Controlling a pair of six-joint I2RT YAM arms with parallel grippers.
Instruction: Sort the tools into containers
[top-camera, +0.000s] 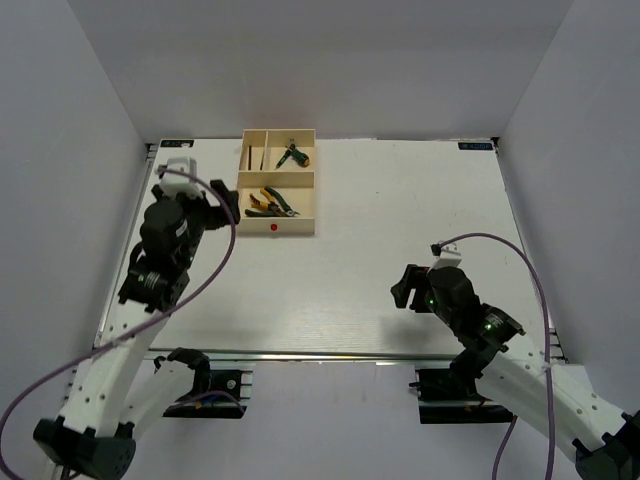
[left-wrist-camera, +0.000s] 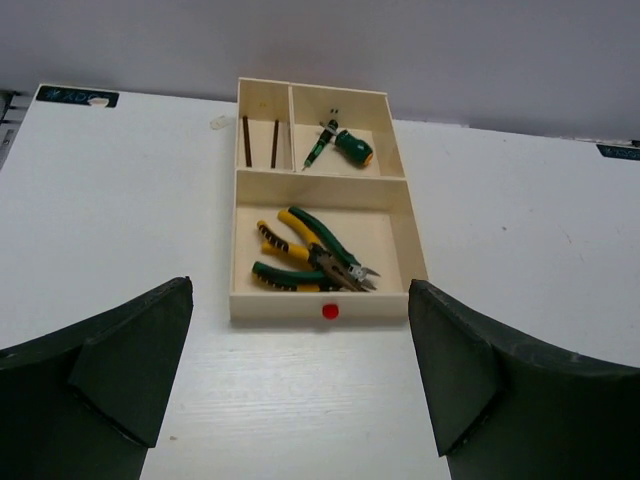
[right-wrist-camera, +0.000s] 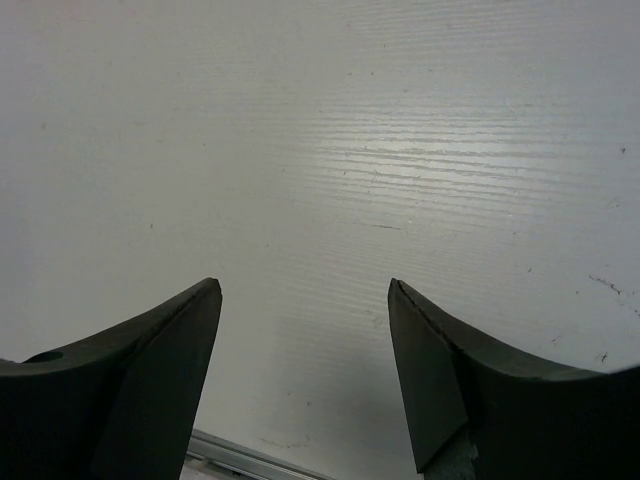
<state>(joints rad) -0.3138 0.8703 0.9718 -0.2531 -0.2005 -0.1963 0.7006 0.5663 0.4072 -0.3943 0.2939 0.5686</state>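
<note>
The cream tray (top-camera: 300, 229) (left-wrist-camera: 420, 270) with a red dot on its rim stands at the back of the table. Its large compartment holds yellow-handled and green-handled pliers (left-wrist-camera: 310, 258) (top-camera: 271, 204). One small compartment holds two green-handled screwdrivers (left-wrist-camera: 342, 145) (top-camera: 292, 153). The other holds two dark hex keys (left-wrist-camera: 260, 141). My left gripper (left-wrist-camera: 300, 300) (top-camera: 222, 205) stands open and empty just left of the tray. Over bare table at the near right, my right gripper (right-wrist-camera: 303, 285) (top-camera: 404, 290) is open with nothing between its fingers.
White walls close in the table on three sides. A metal rail (top-camera: 300, 357) runs along the near edge. Cables (top-camera: 225, 255) loop from both arms.
</note>
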